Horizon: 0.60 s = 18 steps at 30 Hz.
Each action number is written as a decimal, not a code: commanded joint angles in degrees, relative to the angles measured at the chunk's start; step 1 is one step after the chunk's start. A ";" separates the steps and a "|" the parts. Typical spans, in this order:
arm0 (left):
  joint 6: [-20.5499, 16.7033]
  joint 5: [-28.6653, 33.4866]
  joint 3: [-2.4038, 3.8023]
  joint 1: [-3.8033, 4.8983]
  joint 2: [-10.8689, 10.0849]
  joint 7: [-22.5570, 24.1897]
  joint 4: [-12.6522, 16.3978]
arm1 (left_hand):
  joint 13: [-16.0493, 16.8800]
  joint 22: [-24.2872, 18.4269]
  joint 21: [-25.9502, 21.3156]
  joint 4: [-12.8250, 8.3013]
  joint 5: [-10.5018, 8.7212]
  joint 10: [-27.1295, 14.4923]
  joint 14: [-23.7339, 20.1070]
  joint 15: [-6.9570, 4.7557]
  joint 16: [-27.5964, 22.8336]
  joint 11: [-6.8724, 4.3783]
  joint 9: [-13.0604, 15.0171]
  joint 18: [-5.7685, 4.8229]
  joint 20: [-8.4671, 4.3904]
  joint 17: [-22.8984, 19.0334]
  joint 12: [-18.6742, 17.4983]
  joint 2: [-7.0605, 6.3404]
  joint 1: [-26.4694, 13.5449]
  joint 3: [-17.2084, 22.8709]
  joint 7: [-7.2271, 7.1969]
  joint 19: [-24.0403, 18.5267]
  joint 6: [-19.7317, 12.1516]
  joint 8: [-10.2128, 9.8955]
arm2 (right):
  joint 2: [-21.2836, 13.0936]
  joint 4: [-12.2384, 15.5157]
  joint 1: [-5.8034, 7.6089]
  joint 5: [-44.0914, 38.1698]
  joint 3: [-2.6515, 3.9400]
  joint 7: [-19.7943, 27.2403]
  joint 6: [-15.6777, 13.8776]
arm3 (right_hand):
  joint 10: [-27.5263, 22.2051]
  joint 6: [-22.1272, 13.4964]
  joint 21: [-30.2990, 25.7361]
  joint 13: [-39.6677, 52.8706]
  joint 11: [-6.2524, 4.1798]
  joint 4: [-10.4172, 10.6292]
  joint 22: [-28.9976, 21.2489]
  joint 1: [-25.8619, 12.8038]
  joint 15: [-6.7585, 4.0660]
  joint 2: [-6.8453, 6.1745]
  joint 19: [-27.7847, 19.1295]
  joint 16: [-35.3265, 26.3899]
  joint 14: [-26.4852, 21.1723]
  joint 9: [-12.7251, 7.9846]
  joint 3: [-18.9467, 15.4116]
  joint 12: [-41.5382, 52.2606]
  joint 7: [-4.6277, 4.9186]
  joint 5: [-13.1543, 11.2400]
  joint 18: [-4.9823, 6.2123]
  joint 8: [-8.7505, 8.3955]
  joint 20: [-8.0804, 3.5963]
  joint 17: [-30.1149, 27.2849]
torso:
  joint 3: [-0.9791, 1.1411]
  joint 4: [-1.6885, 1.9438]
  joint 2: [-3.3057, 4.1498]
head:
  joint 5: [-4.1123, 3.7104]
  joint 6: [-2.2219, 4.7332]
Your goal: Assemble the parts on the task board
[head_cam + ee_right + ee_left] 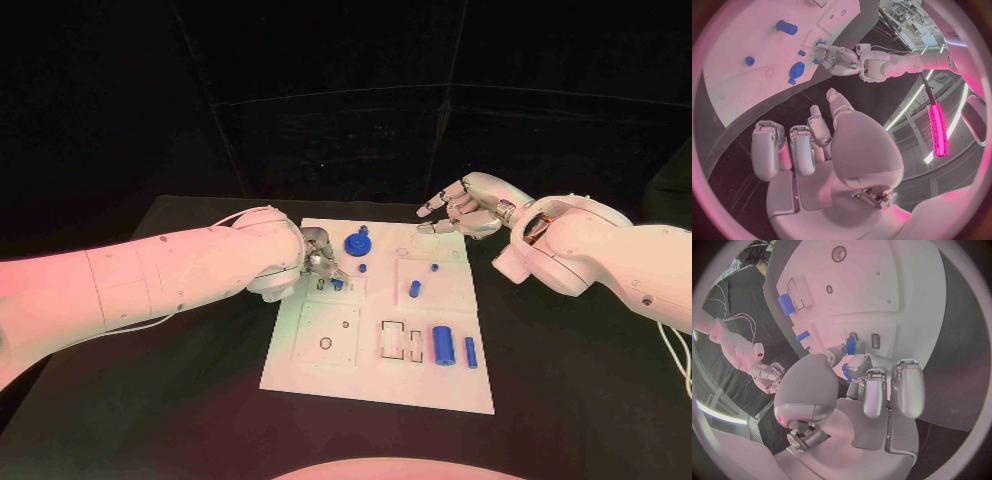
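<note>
The white task board (pixel 378 375) lies in the middle of the black table. My left hand (pixel 320 262) hovers over the board's far left part and pinches a small blue part (pixel 850 346) between thumb and finger, close to a small slot (pixel 876 341). My right hand (pixel 464 210) hangs beyond the board's far right corner, fingers apart (pixel 795 147) and holding nothing. On the board sit a round blue gear-like part (pixel 358 243), a short peg (pixel 414 290), a thick blue cylinder (pixel 444 344) and a thin rod (pixel 470 351).
Black table surface (pixel 577 380) surrounds the board on every side. Round holes and rectangular recesses (pixel 330 335) mark the board's near left area. My left forearm (pixel 159 275) reaches across the table's left half.
</note>
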 commanded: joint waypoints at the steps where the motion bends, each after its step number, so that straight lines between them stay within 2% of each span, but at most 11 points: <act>1: 0.28 -1.18 -0.11 -0.03 0.03 -0.89 -0.08 | 0.05 1.80 0.17 -8.46 -0.03 0.31 5.95 0.03 0.18 -0.08 -0.08 -0.64 0.09 15.09 0.13 0.72 0.09 8.78 0.08 0.79 0.00 0.33 | -0.02 0.06 0.12 0.02 0.03 0.65 0.36 | -0.08 0.47 -0.32 -0.05 -0.27 -0.06 1.44 -0.06 -0.47 0.36 -0.17 -0.19 3.69 -0.07 -0.29 -0.24 -0.01 0.25 1.18 0.32 -0.10 4.76 | -0.02 0.03 -0.01 | 0.02 -0.06; 18: 1.67 -1.20 -0.16 -0.04 -0.22 -1.36 0.41 | 0.27 1.96 0.25 -9.11 0.02 0.51 5.95 -0.01 0.18 -0.14 0.11 -0.66 0.06 15.09 0.38 0.36 -0.10 9.69 0.03 0.85 0.02 0.60 | 0.07 -0.06 0.12 0.02 0.03 0.75 0.88 | -0.06 0.47 -0.35 -0.02 -0.27 -0.03 1.40 -0.11 -0.47 0.36 -0.19 -0.19 3.70 -0.07 -0.33 -0.21 -0.01 0.27 1.19 0.33 -0.10 4.77 | -0.02 0.05 0.01 | -0.01 -0.40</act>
